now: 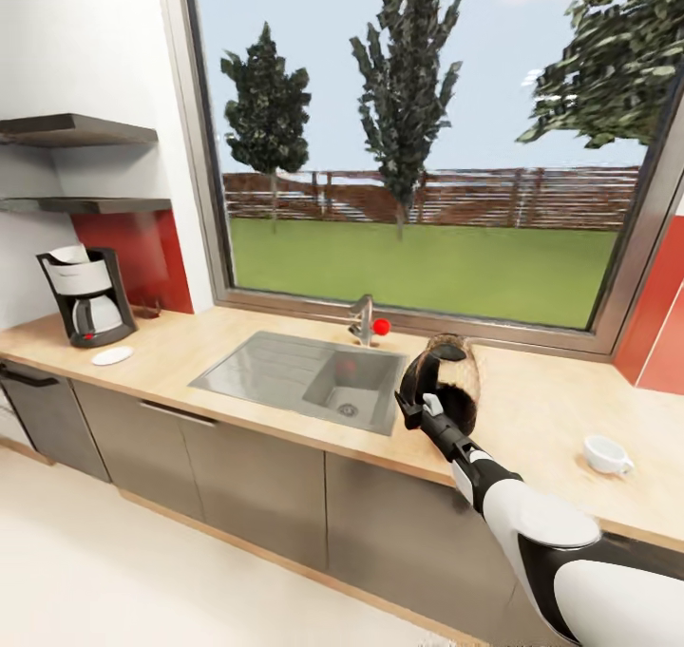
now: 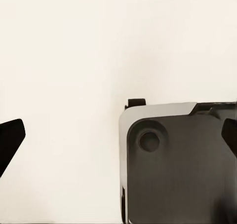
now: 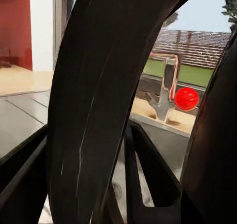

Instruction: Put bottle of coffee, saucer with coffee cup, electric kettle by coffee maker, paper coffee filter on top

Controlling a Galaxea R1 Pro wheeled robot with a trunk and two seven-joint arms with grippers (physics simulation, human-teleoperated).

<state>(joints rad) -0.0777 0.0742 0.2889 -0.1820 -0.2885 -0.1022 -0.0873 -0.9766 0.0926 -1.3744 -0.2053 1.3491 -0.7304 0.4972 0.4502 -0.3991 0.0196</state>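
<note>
Right arm: nearest the camera, reaching over the countertop just right of the sink.
Coffee maker: far left on the counter, paper filter on top, saucer just in front.
Faucet: behind the sink, red knob beside it.
Right gripper: closed around the dark handle of the electric kettle.
Coffee cup: far right, well apart from the saucer.
Left gripper: fingertips spread wide, holding nothing.

Bright, even daylight from the window; soft shadows, wide-angle bending at edges.
</note>
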